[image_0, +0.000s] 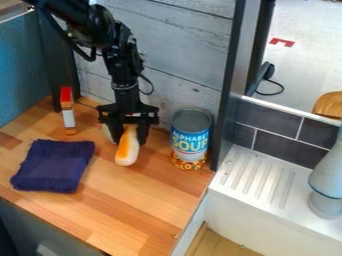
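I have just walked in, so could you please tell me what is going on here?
A robot arm has its black tool at the far end of a white-and-orange, hot-dog-like item on the wooden counter; I cannot tell whether it is gripped. A dark blue cloth lies on one side, a blue-labelled can stands on the other.

Near the back edge of the counter (133, 200), the claw (131, 134) hides from me the upper end of the toy hot dog (127, 151) and part of something pale (107, 133). My view cuts off the arm (93, 25) above and, at right, a wooden thing (328, 104) and a grey object (327, 175).
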